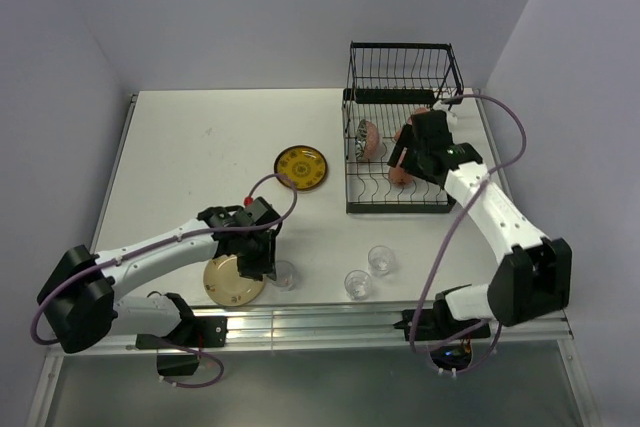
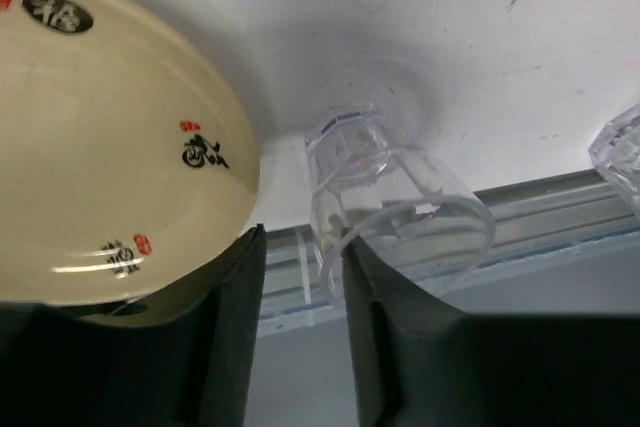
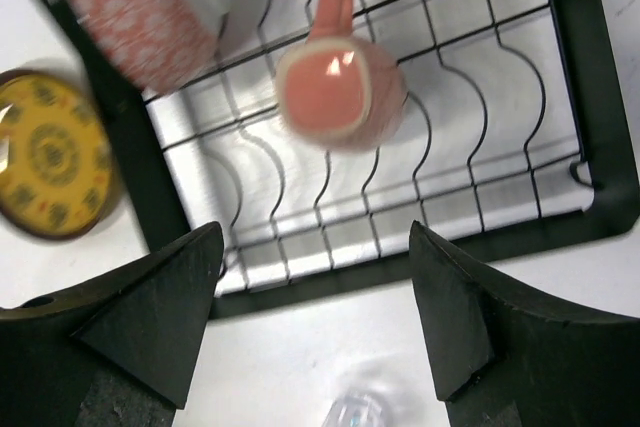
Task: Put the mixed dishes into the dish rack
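Looking from above, a clear glass (image 1: 285, 274) stands just beside the left gripper (image 1: 262, 259), and an orange mug (image 1: 399, 176) sits in the black wire dish rack (image 1: 398, 209) under the right gripper (image 1: 408, 155). Left wrist: the fingers (image 2: 225, 337) stand apart, the glass's rim in their gap. Right wrist: jaws spread wide, mug ahead between them.

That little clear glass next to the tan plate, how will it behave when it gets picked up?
The clear glass looks rigid, smooth and thin-walled, so it is probably slippery and could crack under a hard squeeze. It seems small and light, so a nudge at the rim may tip it. Knocked over, its round wall would probably roll.
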Controlling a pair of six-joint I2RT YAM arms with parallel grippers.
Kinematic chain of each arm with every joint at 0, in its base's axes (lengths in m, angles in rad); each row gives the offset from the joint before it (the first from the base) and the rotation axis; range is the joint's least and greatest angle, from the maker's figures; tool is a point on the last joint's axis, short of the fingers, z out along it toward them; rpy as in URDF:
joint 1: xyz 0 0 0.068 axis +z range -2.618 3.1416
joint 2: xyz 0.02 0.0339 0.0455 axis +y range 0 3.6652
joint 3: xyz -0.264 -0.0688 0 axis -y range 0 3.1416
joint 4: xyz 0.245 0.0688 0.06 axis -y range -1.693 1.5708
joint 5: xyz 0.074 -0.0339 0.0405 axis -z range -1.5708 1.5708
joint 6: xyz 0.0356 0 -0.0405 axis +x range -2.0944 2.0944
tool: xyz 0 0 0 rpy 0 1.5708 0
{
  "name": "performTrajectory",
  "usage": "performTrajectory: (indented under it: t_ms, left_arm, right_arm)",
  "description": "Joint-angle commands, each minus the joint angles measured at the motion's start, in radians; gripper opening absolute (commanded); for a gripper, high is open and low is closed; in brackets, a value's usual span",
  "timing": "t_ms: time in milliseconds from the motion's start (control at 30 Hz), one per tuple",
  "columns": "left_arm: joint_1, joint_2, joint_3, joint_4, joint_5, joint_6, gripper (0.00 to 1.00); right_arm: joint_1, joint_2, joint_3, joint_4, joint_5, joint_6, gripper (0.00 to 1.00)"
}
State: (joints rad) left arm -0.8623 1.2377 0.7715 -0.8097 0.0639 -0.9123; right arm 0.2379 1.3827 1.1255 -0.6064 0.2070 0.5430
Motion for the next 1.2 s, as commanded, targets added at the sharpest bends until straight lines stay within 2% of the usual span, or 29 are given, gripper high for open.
performTrajectory:
  t_ms: [0,67,133,167,333,367,400,533,567,733,800,833,1000,1033,1167]
  left_arm:
    - [-0.01,0.038,0.0,0.078,0.013,0.001,0.39]
    - [-0.011,0.054,0.017,0.08,0.017,0.004,0.31]
    - [-0.011,0.059,0.055,0.067,0.016,0.01,0.06]
    - [-0.011,0.052,0.075,0.061,0.025,0.016,0.0]
    - [0.002,0.058,0.323,0.047,0.111,0.053,0.0]
    - [0.006,0.068,0.368,0.061,0.163,0.053,0.0]
    - [0.017,0.072,0.444,0.073,0.187,0.05,0.0]
    - [0.052,0.098,0.564,0.158,0.324,0.003,0.0]
    - [0.058,0.098,0.571,0.222,0.353,-0.032,0.0]
    - [0.1,0.062,0.453,0.536,0.54,-0.186,0.0]
    - [0.118,0.042,0.375,0.642,0.576,-0.276,0.0]
    - [0.121,0.037,0.352,0.746,0.609,-0.339,0.0]
    - [0.124,0.028,0.207,1.085,0.675,-0.543,0.0]
    - [0.124,0.026,0.189,1.203,0.68,-0.581,0.0]
    - [0.131,0.028,0.117,1.412,0.691,-0.742,0.0]
  right_arm:
    - [0.027,-0.131,-0.021,-0.058,-0.024,0.035,0.82]
    - [0.029,-0.2,-0.024,-0.098,-0.078,0.037,0.82]
    - [0.029,-0.246,0.0,-0.14,-0.128,0.034,0.82]
    - [0.029,-0.258,0.01,-0.173,-0.2,0.032,0.82]
    - [0.028,-0.335,0.04,-0.204,-0.57,0.035,0.82]
    - [0.028,-0.35,0.03,-0.184,-0.721,0.043,0.82]
    - [0.028,-0.365,0.001,-0.161,-0.792,0.052,0.82]
    - [0.026,-0.451,-0.05,-0.069,-0.964,0.136,0.82]
    - [0.024,-0.462,-0.056,-0.059,-0.988,0.144,0.82]
    - [0.021,-0.525,-0.11,0.066,-1.124,0.256,0.82]
    - [0.02,-0.545,-0.142,0.115,-1.146,0.29,0.82]
    - [0.018,-0.56,-0.156,0.169,-1.165,0.328,0.82]
    - [0.017,-0.573,-0.208,0.269,-1.195,0.391,0.82]
    - [0.017,-0.571,-0.208,0.275,-1.193,0.388,0.82]
    - [0.014,-0.565,-0.21,0.277,-1.193,0.391,0.81]
